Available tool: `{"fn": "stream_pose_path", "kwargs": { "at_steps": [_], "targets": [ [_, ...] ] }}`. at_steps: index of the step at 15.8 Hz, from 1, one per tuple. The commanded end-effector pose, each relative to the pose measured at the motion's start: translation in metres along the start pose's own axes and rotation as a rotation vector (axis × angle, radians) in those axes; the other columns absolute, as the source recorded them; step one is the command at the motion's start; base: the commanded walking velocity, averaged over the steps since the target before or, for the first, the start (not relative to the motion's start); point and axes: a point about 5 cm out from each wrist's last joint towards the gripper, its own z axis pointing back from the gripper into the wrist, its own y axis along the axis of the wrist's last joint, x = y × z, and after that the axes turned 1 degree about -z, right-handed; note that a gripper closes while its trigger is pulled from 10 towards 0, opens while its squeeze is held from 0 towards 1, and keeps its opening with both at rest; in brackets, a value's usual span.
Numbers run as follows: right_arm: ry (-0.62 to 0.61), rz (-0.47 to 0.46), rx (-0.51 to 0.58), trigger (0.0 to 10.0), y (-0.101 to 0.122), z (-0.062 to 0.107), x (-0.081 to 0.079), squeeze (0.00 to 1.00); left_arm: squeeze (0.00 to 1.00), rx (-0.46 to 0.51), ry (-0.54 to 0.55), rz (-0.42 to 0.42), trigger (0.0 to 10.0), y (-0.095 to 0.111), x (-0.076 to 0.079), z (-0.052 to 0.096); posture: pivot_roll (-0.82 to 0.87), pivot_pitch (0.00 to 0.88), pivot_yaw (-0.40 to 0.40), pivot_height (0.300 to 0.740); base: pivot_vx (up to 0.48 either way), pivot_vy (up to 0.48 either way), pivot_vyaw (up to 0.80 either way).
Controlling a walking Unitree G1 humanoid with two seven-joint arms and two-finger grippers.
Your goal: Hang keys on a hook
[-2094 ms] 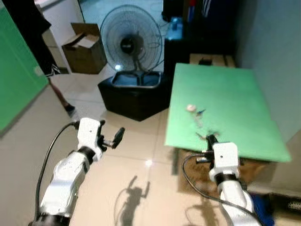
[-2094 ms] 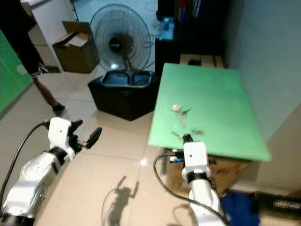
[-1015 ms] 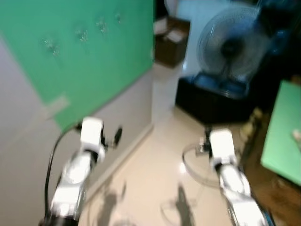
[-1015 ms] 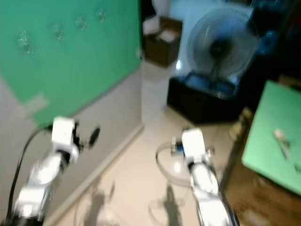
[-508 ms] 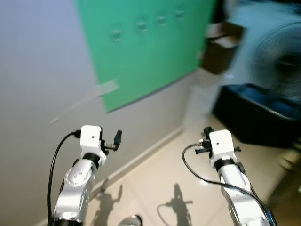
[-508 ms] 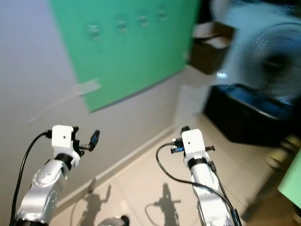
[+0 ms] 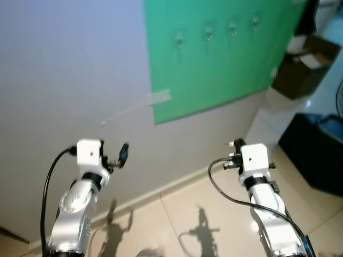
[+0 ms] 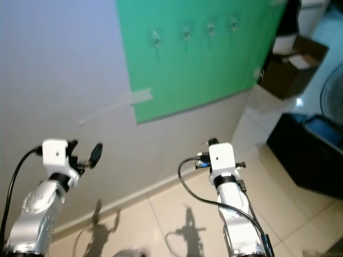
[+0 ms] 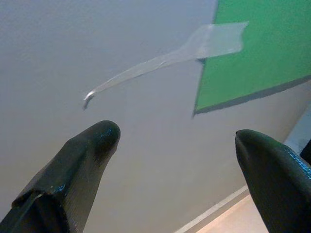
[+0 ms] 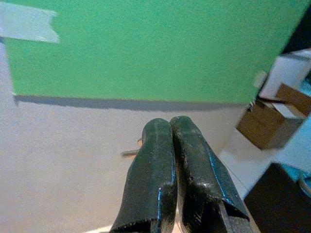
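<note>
Facing wall, right gripper (image 10: pixel 170 127) pinched.

You had no text, label, brand, number or sign to read anywhere in these views. The flat green panel (image 7: pixel 225 59) on the grey wall was plain, the strip of clear tape (image 9: pixel 194 48) at its corner was unmarked, and the brown cardboard box (image 7: pixel 305 67) on the floor showed no legible print.

Both silver arms reach forward at about the same height, well apart, the left gripper (image 9: pixel 177 141) with its fingers spread wide and the right gripper (image 10: pixel 170 124) with its fingers pressed together.
</note>
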Motion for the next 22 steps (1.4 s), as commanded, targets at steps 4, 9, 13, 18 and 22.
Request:
{"fn": "stream_pose_path", "kwargs": {
  "at_steps": [4, 9, 13, 18, 22],
  "targets": [
    [0.012, -0.024, -0.008, 0.0, -0.005, -0.002, -0.01, 0.0, 0.0, -0.025, -0.002, -0.001, 10.0, -0.006, 0.001, 0.002, 0.05, 0.0, -0.001, 0.74, 0.0, 0.0, 0.61],
    [-0.005, -0.025, -0.033, 0.0, -0.012, 0.002, -0.006, 0.0, 0.0, -0.03, -0.004, -0.023, 10.0, -0.007, 0.006, -0.001, 0.03, 0.0, -0.002, 0.74, 0.0, 0.0, 0.59],
    [0.013, 0.016, -0.046, 0.0, -0.017, 0.009, -0.01, 0.0, 0.0, -0.065, -0.008, -0.053, 10.0, -0.01, 0.006, 0.001, 0.03, 0.0, 0.006, 0.74, 0.0, 0.0, 0.0],
    [0.037, 0.037, -0.04, 0.0, -0.017, 0.015, -0.015, 0.0, 0.0, -0.04, -0.038, 0.034, 10.0, -0.005, 0.014, -0.002, 0.01, 0.0, 0.003, 0.74, 0.096, 0.0, 0.0],
    [0.038, 0.029, -0.039, 0.0, -0.017, 0.014, -0.017, 0.0, 0.0, -0.037, -0.074, 0.052, 10.0, -0.005, 0.024, -0.005, 0.0, 0.0, 0.014, 0.74, 0.48, 0.0, 0.0]
  ]
}}
